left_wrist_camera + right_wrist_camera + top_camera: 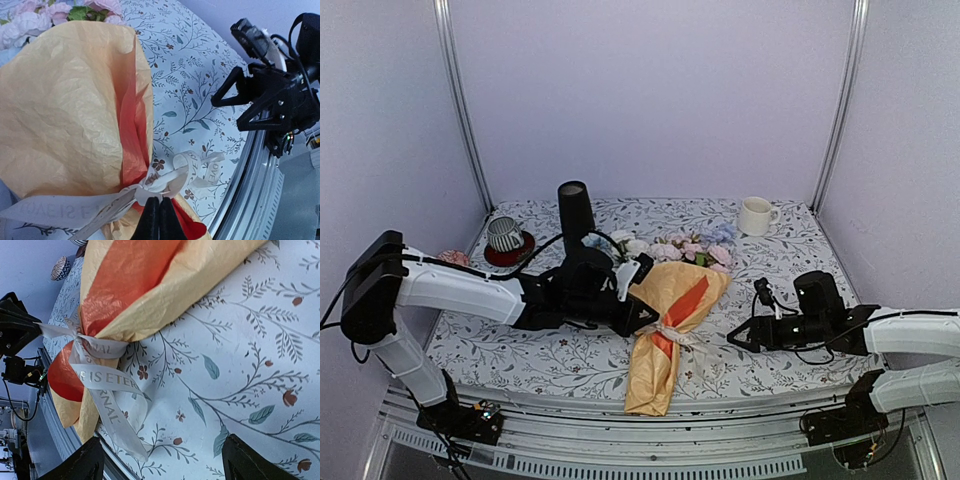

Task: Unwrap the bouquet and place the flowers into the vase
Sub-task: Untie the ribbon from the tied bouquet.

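Pinching ribbon (170,180), left tool (159,202); one bouquet (70,110); one vase (575,208)

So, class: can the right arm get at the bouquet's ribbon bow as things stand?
Probably yes: the open right gripper faces the ribbon bow across bare tablecloth; the left gripper pinches one tail.

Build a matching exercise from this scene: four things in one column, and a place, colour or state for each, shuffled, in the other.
Things:
1. vase
2. mug
3. left gripper
4. right gripper

Descriptions:
A. open
B. shut on the ribbon
C. white, at the back right of the table
D. tall, black, upright

Pairs: 1-D, 2-C, 3-B, 4-A
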You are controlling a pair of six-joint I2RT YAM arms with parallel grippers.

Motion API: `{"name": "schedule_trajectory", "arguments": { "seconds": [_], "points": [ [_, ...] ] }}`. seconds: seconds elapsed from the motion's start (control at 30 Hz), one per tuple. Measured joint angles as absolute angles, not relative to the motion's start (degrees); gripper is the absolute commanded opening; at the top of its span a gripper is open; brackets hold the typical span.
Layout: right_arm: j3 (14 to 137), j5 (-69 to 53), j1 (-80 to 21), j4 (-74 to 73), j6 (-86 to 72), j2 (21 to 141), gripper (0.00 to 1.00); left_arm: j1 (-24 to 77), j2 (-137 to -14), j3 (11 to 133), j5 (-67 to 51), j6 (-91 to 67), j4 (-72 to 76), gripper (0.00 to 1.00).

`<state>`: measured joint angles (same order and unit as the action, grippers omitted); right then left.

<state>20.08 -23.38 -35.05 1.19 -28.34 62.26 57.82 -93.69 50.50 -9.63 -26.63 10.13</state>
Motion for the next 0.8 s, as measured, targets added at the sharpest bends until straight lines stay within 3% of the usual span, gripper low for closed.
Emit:
{"name": "schedule_trajectory", "arguments": {
  "seconds": [0.6,0.8],
  "points": [
    [16.1,-29.34,-38.72,10.92,-32.99,70.41,0.79,57.82,-93.69,50.52,-12.45,-26.61,13.45,0.0],
    [16.1,-29.76,-41.82,15.14,-33.54,73.34,0.61,57.82,-93.73,52.38,-12.67,-26.3,12.78,0.0]
  ]
}}
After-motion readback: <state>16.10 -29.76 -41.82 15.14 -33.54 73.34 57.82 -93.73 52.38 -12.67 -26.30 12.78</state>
